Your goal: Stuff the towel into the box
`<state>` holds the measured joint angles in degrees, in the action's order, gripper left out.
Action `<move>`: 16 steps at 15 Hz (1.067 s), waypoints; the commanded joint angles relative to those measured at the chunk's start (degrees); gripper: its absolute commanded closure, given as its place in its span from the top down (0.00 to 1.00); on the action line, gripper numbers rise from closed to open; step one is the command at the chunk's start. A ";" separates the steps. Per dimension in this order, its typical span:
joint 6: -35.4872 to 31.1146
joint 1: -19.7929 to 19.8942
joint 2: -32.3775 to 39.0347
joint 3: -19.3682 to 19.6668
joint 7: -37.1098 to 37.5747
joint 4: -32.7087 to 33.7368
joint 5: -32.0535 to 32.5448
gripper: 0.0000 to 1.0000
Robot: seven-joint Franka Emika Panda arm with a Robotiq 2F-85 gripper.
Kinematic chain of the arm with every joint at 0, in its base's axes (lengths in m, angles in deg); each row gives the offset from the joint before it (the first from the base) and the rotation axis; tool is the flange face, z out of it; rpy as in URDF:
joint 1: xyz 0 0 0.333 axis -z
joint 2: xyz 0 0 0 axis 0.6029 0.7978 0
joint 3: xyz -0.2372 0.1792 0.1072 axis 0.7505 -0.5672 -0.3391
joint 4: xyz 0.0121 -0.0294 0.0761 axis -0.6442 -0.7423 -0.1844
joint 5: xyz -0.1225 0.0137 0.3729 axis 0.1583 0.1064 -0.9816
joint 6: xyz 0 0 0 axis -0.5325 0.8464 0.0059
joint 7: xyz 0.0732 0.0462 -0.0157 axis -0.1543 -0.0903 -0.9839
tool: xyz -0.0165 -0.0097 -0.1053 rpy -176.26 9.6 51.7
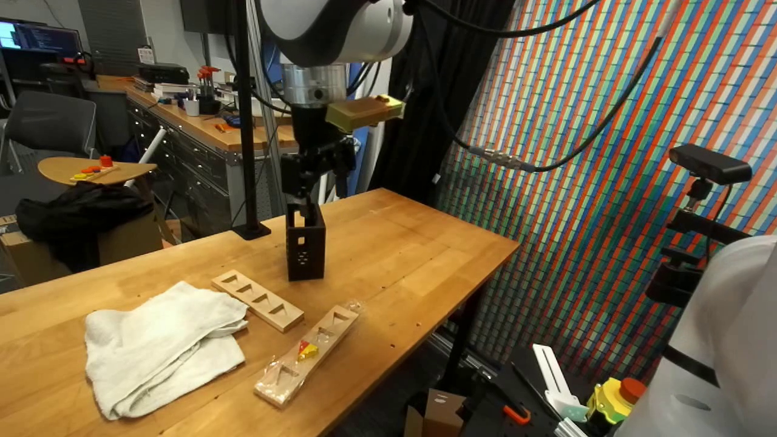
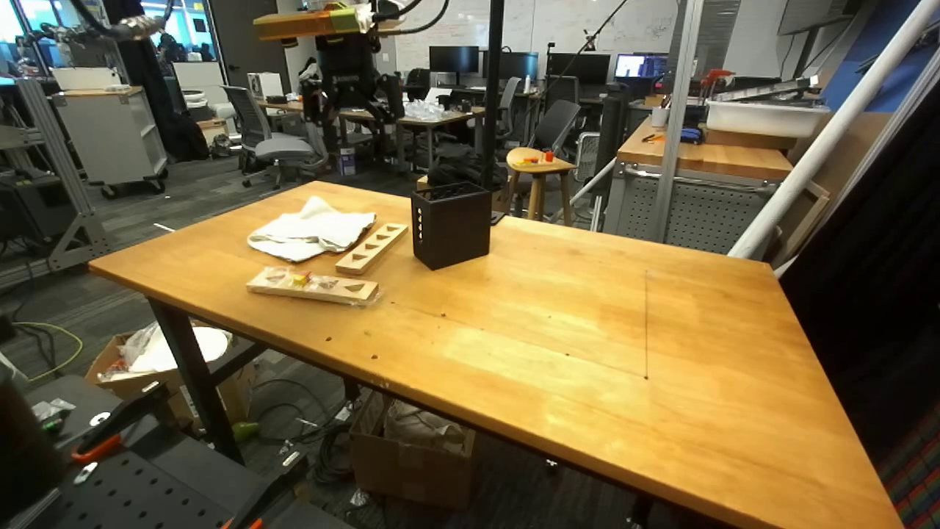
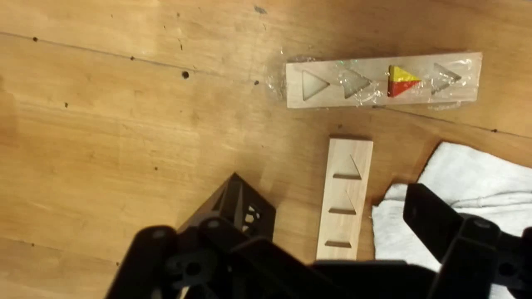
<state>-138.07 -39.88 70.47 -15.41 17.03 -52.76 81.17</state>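
One white towel is lying loosely folded on the table, near the upright black box but wholly outside it, so I am judging the task to be waiting at its start: grasping, lifting and stuffing are all remaining. The gripper is hanging above the table with its fingers spread wide, gripping nothing. Between the box and the towel, a bare wooden strip with triangular recesses is resting; a little farther from the box, a second strip in crinkled clear wrap is carrying a red and yellow piece. A black pole is rising near the box; well beyond the box, in an exterior view, a stool is holding toy pieces and a wooden workbench is bearing a white bin.
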 commanded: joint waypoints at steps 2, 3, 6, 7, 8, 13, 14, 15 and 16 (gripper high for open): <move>-0.46 -2.75 9.87 -1.53 2.93 12.94 2.99 1.00; -0.87 -3.32 11.92 -1.69 2.65 15.17 3.24 1.00; -2.11 -4.76 17.46 -2.07 1.53 20.70 2.64 1.00; -2.57 -5.22 19.51 -2.17 1.30 22.49 2.37 1.00; -3.18 -5.79 21.52 -2.47 0.99 24.10 2.06 1.00; -5.64 -7.79 29.67 -4.10 -0.49 29.98 -0.15 1.00; -6.31 -7.98 30.95 -4.43 -0.67 30.60 -0.71 1.00; -7.11 -8.10 32.31 -4.65 -0.77 31.08 -1.26 1.00; -7.99 -8.11 33.21 -5.04 -1.22 31.29 -2.14 1.00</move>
<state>-144.38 -47.88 99.90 -19.67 17.94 -25.16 81.59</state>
